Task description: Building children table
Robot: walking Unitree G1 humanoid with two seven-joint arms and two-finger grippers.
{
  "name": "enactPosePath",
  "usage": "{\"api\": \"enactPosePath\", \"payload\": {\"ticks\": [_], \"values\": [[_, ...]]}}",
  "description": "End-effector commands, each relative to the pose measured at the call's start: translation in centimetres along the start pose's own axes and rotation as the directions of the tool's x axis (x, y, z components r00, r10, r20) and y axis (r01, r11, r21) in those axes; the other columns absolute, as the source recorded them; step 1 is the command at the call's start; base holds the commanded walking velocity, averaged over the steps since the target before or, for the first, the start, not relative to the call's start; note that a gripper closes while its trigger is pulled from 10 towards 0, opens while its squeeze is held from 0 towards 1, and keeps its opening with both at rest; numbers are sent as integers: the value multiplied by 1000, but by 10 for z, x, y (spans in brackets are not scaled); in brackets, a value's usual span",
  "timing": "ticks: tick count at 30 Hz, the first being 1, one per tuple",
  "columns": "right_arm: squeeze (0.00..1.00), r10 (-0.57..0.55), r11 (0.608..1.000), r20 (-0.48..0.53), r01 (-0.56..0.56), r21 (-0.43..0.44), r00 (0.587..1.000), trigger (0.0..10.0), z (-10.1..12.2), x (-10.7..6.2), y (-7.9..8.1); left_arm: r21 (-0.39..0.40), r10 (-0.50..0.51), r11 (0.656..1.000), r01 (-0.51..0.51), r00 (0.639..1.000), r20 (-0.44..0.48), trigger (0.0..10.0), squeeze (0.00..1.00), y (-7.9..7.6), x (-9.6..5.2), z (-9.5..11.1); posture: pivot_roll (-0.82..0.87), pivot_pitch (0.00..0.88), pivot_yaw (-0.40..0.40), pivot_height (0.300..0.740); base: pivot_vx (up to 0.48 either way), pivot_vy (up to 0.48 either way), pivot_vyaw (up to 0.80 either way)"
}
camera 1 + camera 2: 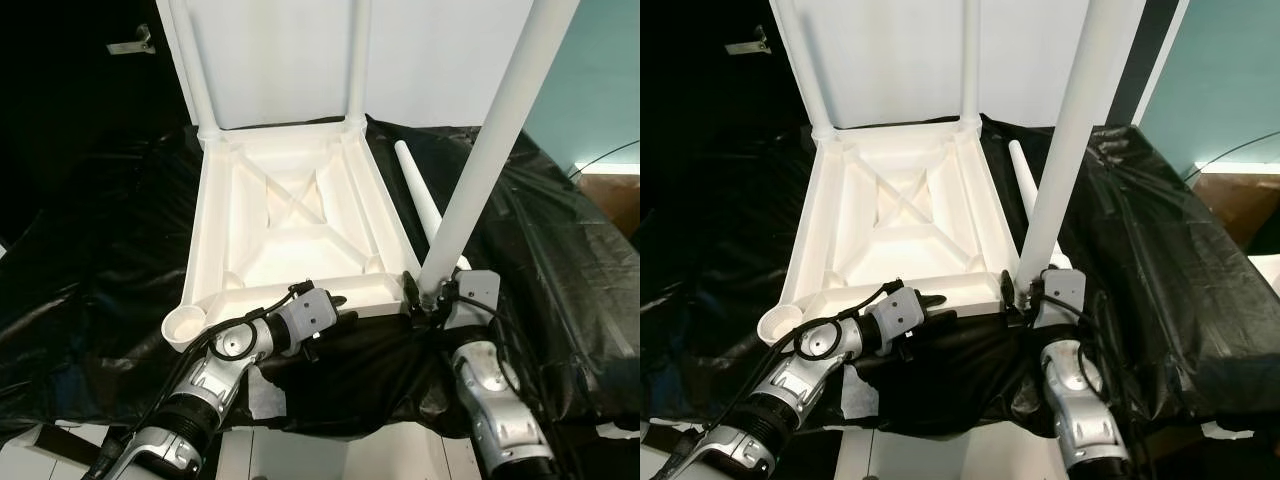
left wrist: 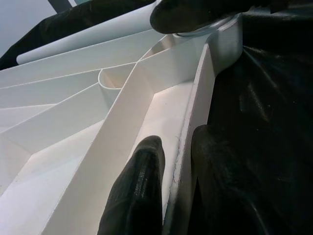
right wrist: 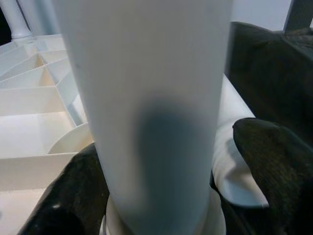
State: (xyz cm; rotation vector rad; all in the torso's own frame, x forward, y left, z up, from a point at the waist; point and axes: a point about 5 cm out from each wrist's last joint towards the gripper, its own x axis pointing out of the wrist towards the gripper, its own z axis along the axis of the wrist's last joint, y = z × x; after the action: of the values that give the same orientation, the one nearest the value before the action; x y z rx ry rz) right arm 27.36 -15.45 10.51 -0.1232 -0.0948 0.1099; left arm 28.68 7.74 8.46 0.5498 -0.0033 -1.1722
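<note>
— Low in the frame, what are the arms doing?
— At lower centre the left gripper [image 1: 340, 318] pinches the near rim of the upturned tabletop [image 1: 290, 215], one finger [image 2: 139, 191] inside the wall, one outside. Lower right, the right gripper [image 1: 432, 300] is open round the foot of a white leg [image 1: 490, 145] standing at the near right corner socket.
— And farther up?
— Mid-frame, a loose leg [image 1: 418, 195] lies on the black cover [image 1: 560, 260] beside the top. At the upper edge, two legs [image 1: 195, 70] stand in the far corners.
— So what's left?
— Seemingly seating this third leg, then filling the open near-left socket [image 1: 186, 325].
</note>
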Motion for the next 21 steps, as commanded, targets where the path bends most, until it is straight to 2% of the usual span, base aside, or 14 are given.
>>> {"api": "enactPosePath", "payload": {"ticks": [1,3,4,5,7,8,11,13,16,17,18,21], "values": [[0,14,999,21,-13,-50,1000,10000,3,1,-5,-41,-119,992,116,988,-97,10000,0,-23,0,-21,-32,15,-18,740,0,0,0],[0,101,984,65,-91,-151,993,10000,11,3,-10,-41,-119,992,116,988,-95,10000,0,-23,0,-20,-38,18,-17,740,0,0,0],[0,101,984,65,-91,-151,993,10000,11,3,-10,-41,-119,992,116,988,-95,10000,0,-23,0,-20,-38,18,-17,740,0,0,0],[0,157,972,67,-142,-186,985,10000,15,5,-14,-42,-121,992,118,988,-94,10000,0,-24,1,-20,-38,18,-17,740,0,0,0],[0,187,965,63,-171,-199,980,10000,17,7,-16,-42,-123,992,120,988,-93,10000,0,-24,1,-20,-38,18,-17,740,0,0,0],[0,259,948,35,-248,-199,965,10000,18,10,-17,-41,-124,992,121,988,-92,10000,0,-24,2,-20,-39,19,-15,740,0,0,0],[0,462,869,-44,-462,-177,886,10000,15,7,-10,-40,-123,992,120,988,-93,10000,0,-24,1,-20,-31,20,-14,740,0,0,0],[0,514,836,-74,-519,-179,855,10000,13,4,-9,-40,-122,992,119,988,-96,10000,0,-24,0,-20,-28,18,-14,740,0,0,0],[0,541,817,-103,-551,-172,834,10000,10,3,-10,-39,-121,992,117,988,-98,10000,0,-23,-1,-21,-25,19,-15,740,0,0,0],[0,547,813,-114,-558,-166,830,5373,8,3,-10,-39,-120,992,116,988,-98,10000,0,-23,-1,-21,-25,19,-15,740,0,0,0],[0,553,810,-118,-565,-155,825,0,7,3,-11,-39,-118,993,115,988,-99,10000,0,-23,-2,-21,-21,19,-14,740,0,0,0],[0,555,815,-113,-566,-125,824,0,7,4,-13,-39,-117,993,113,988,-99,10000,0,-22,-2,-21,-20,20,-13,740,0,0,0]]}}
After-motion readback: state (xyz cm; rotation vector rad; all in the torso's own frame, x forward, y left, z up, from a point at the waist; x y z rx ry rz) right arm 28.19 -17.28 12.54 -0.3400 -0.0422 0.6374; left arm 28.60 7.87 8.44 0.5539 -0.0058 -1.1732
